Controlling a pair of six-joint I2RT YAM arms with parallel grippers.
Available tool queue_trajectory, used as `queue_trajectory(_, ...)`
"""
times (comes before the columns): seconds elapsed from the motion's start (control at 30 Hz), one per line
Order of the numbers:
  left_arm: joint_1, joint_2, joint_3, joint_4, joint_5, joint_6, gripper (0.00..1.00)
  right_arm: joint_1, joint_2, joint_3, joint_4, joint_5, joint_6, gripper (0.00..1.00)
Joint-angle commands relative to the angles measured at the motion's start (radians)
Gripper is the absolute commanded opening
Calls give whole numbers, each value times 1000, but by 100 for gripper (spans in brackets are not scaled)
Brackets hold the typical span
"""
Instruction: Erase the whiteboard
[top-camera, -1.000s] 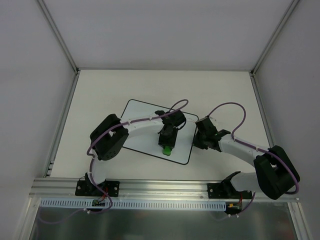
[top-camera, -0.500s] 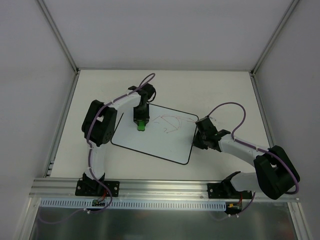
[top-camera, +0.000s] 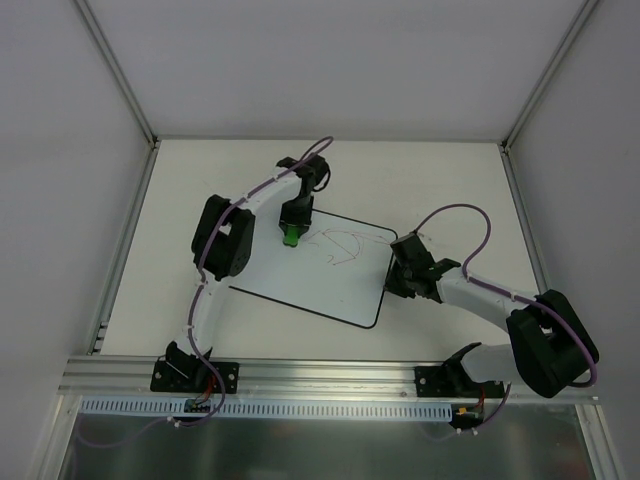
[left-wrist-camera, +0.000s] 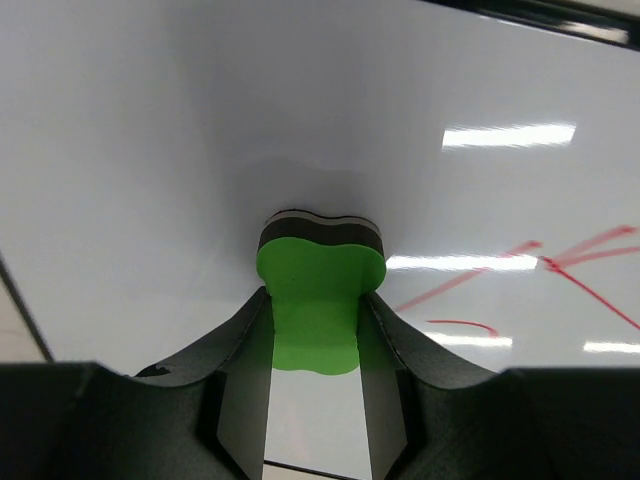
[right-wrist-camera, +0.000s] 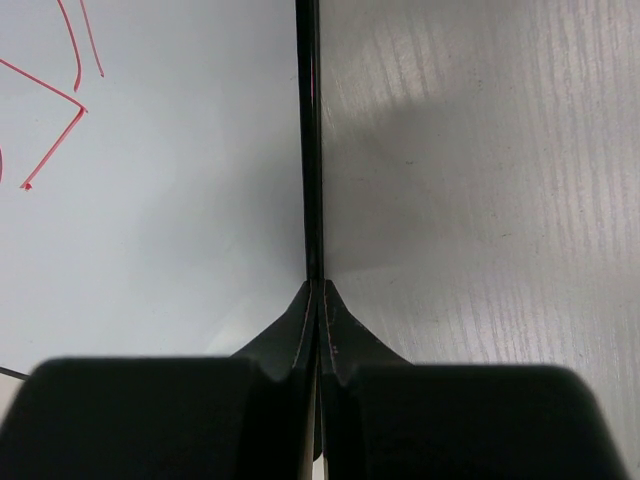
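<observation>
My left fingers (left-wrist-camera: 238, 385) clamp the green eraser (left-wrist-camera: 318, 305), pressing it onto the whiteboard (top-camera: 300, 285). I see my right fingers (right-wrist-camera: 345, 355) closed together, tips at its right edge.

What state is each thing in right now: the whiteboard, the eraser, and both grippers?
whiteboard: flat on the table, not wiped clean.
red scribbles: unerased, on the board's far right part.
green eraser: clamped in the left gripper, dark face against the board, left of the scribbles.
left gripper: closed on the eraser.
right gripper: shut, tips at the board's right border.
</observation>
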Motion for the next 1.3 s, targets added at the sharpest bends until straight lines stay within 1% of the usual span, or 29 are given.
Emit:
queue_trajectory(0.0,-163,95,32,22,113,18,0,4,54,-40,-108,42,-23,0)
queue_trajectory(0.13,-254,131,73,4,139,5,0,4,48,-44,-108,42,-22,0)
queue_trajectory(0.23,-262,120,20,-8,128,-26,0,2,38,-49,-111,43,-19,0)
queue_trajectory(0.3,-256,103,-17,-16,72,-34,0,4,31,-50,-110,45,-17,0)
queue_trajectory(0.33,-233,77,-63,-16,62,-52,0,4,31,-50,-108,45,-17,0)
queue_trajectory(0.43,-171,28,-134,-13,58,-86,0,2,33,-50,-108,43,-17,0)
queue_trajectory(0.47,-127,-5,-173,-11,42,-93,0,4,33,-50,-108,43,-17,0)
queue_trajectory(0.53,-83,-56,-227,2,24,-98,0,4,28,-52,-108,43,-17,0)
queue_trajectory(0.6,-18,-87,-253,22,38,-94,0,4,27,-52,-110,43,-17,0)
queue_trajectory(0.7,39,-122,-280,53,53,-95,0,4,27,-50,-108,43,-20,0)
queue_trajectory(0.77,37,-121,-266,64,53,-98,0,4,27,-50,-108,43,-19,0)
queue_trajectory(0.9,-41,-89,-234,79,61,-101,0,4,27,-49,-107,42,-20,0)
queue_trajectory(0.93,-86,-57,-206,79,65,-107,0,4,27,-47,-108,43,-22,0)
queue_trajectory(1.03,-160,0,-154,76,102,-107,0,4,25,-50,-108,42,-20,0)
queue_trajectory(1.07,-206,34,-122,78,107,-116,0,4,22,-55,-107,43,-20,0)
queue_trajectory(1.13,-251,63,-94,76,131,-123,0,4,13,-58,-107,43,-17,0)
queue_trajectory(1.17,-295,86,-77,76,140,-129,0,4,8,-61,-108,46,-16,0)
queue_trajectory(1.27,-352,103,-85,78,160,-147,0,4,-4,-63,-110,51,-16,0)
